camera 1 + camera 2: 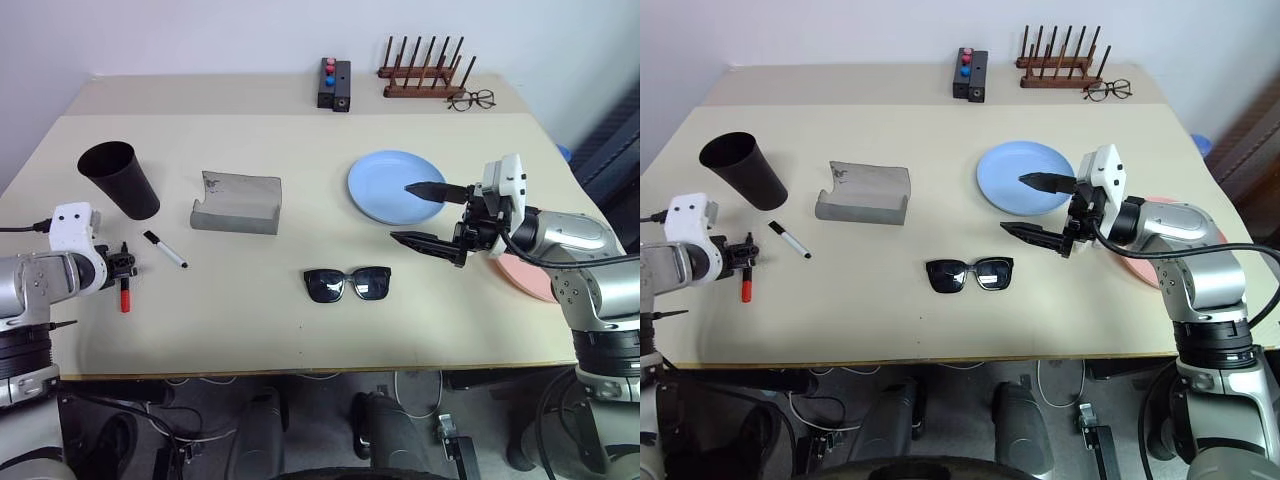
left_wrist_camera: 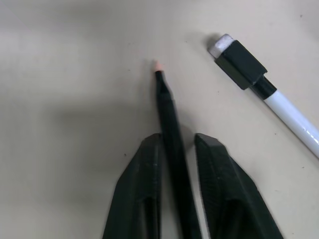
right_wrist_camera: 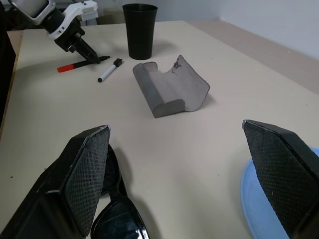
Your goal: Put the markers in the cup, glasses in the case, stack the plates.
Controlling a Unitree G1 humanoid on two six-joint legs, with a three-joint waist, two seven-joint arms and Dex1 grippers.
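- The left gripper (image 2: pixel 177 149) is down at the table's left edge with the dark marker (image 2: pixel 170 134) running between its two fingers — they sit close on either side of the barrel. Touching or not? I can't tell, so I won't call it a grip yet.
- That marker still lies flat on the table (image 1: pixel 260 330), red end (image 1: pixel 125 299) pointing back toward the robot.
- The white marker (image 1: pixel 165 250) sits just beside it, dark cap toward the cup (image 1: pixel 120 178), which stands upright near the back-left and close to both.
- The right gripper (image 1: pixel 428 213) hangs spread wide with nothing in it, above the near edge of the blue plate (image 1: pixel 385 180). The pink plate (image 1: pixel 525 275) peeks out behind that arm.
- The sunglasses (image 1: pixel 347 284) lie near the front middle, and the grey case (image 1: pixel 236 204) lies open between cup and plate (so nothing is sorted so far).
- What I'd worry about: a thin round marker pinched near one end could roll or swivel out as it lifts — an off-centre hold would do that.
- The left fingers could also nudge the white marker, being so near it.
- The cup is tall and light-looking; a clumsy drop against its rim could tip it.
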